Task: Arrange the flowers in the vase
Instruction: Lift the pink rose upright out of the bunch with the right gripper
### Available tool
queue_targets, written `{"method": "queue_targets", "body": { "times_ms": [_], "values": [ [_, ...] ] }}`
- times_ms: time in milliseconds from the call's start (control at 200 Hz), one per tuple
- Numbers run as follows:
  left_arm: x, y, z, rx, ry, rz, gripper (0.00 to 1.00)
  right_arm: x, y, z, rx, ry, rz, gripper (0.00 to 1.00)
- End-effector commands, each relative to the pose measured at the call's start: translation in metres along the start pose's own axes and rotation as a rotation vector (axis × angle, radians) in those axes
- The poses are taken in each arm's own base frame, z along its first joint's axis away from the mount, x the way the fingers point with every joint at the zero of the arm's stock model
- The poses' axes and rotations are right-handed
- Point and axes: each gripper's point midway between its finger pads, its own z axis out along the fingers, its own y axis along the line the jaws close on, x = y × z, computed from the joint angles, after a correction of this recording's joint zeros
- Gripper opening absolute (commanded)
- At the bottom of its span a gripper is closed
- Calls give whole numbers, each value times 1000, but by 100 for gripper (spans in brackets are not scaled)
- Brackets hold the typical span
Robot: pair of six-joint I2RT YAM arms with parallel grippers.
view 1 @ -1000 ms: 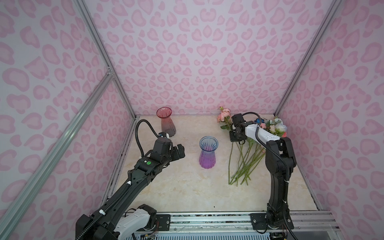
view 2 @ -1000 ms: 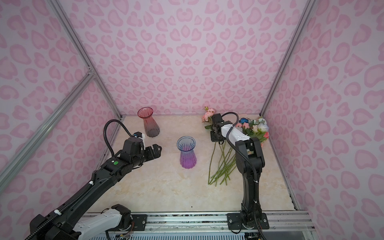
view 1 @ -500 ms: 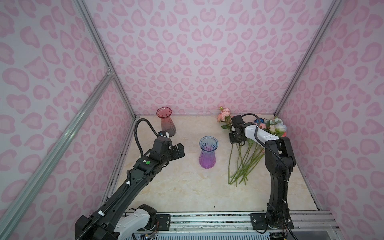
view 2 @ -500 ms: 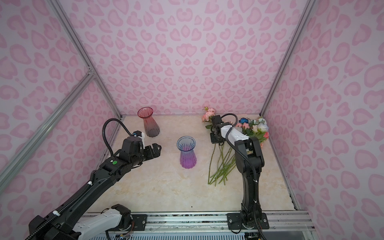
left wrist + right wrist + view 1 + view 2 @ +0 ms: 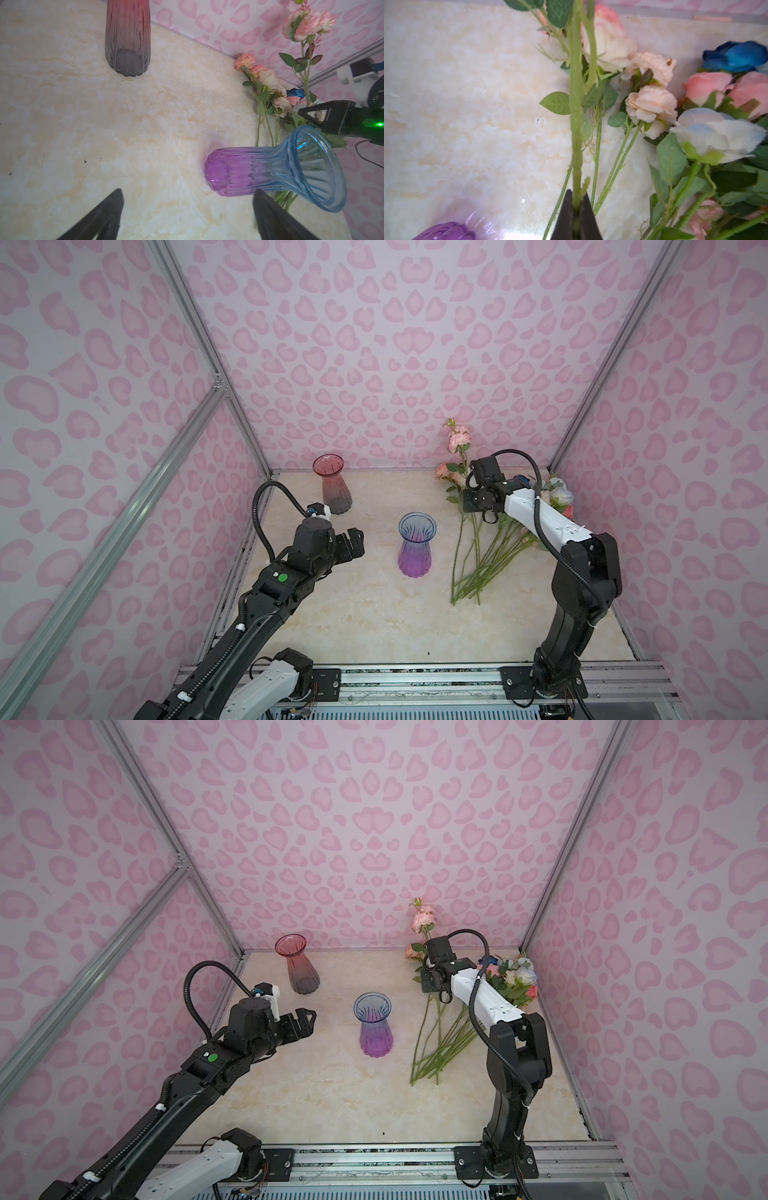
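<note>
Tabletop (image 5: 467, 108); wrist-view stem (image 5: 575, 124) seemingly in gripper (image 5: 576, 195)

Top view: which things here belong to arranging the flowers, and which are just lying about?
In use: right claw shut on a pink flower; flowers; blue vase; open left claw.
Lying about: red vase, probably spare.

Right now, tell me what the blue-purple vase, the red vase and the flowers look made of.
Blue-purple vase: probably tinted glass. It is glossy, ribbed and see-through with bright glints, though clear plastic is possible.
Red vase: same ribbed, see-through look, red fading to smoky grey.
Flowers: artificial, with matte, fabric-like petals and leaves on waxy, knobbly, plastic-looking stems.
</note>
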Motion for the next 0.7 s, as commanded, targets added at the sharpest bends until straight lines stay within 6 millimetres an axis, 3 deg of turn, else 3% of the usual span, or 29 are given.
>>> {"method": "queue_targets", "body": {
  "times_ms": [0,320,355,445,580,695],
  "values": [
    [-2,2,-1,-6,-14,-6,98,-21,1,-21,-18,-106,38,0],
    [-1,-1,-1,11,-7,-20,99,-59,-9,-93,17,-323,38,0],
    [-2,-2,-1,13,-9,-20,99,-52,-11,-91,28,-328,34,0],
    [-5,-5,-2,20,-14,-18,99,-61,-14,-111,25,-422,53,0],
    [-7,-6,0,20,-17,-16,99,-75,-4,-141,-8,-500,45,0],
    [-7,-8,2,30,-10,-26,99,-86,4,-153,-7,-567,31,0]
  ]
}}
